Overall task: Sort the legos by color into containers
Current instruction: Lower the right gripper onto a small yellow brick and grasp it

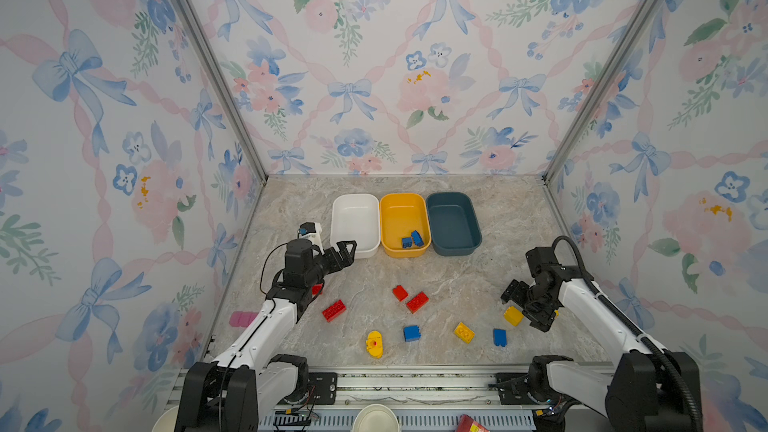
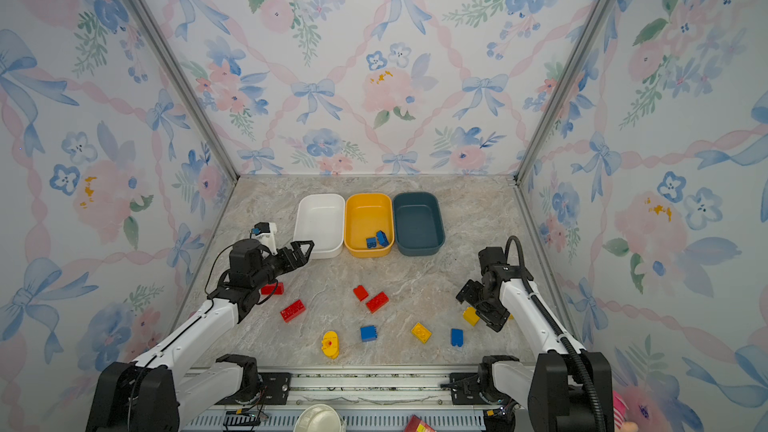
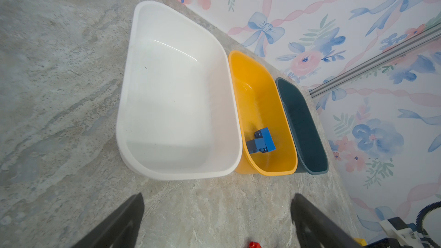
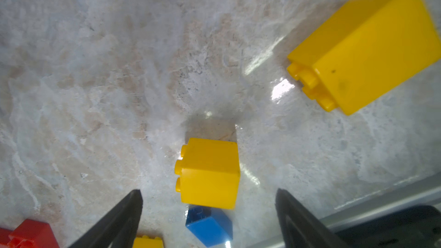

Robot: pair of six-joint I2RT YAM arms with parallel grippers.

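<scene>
Left wrist view looks past the left gripper [image 3: 217, 195], whose dark jaws stand wide apart with nothing between them, above the marbled table [image 3: 59, 91] just in front of the white tub [image 3: 143, 91]. That tub is bare inside. Touching its side is the orange tub [image 3: 248, 96], with two blue bricks [image 3: 261, 143] lying against each other at its near end (blue in the orange one). The teal tub [image 3: 300, 120] closes the row, right against the orange one.

In both top views loose bricks lie well short of the tubs. Four red bricks [image 1: 333, 310] spread from under the left arm to the middle. Next come a rounded yellow piece [image 1: 374, 344] with a red dot, a blue brick [image 1: 411, 333], a studded yellow brick [image 1: 464, 332] and another blue one.

Furthest right, the right gripper [image 4: 207, 191] hangs with jaws spread wide either side of a yellow cube [image 4: 210, 172]. The cube lies on its side, clear of both jaws. A bigger yellow block [image 4: 365, 51] lies near.
</scene>
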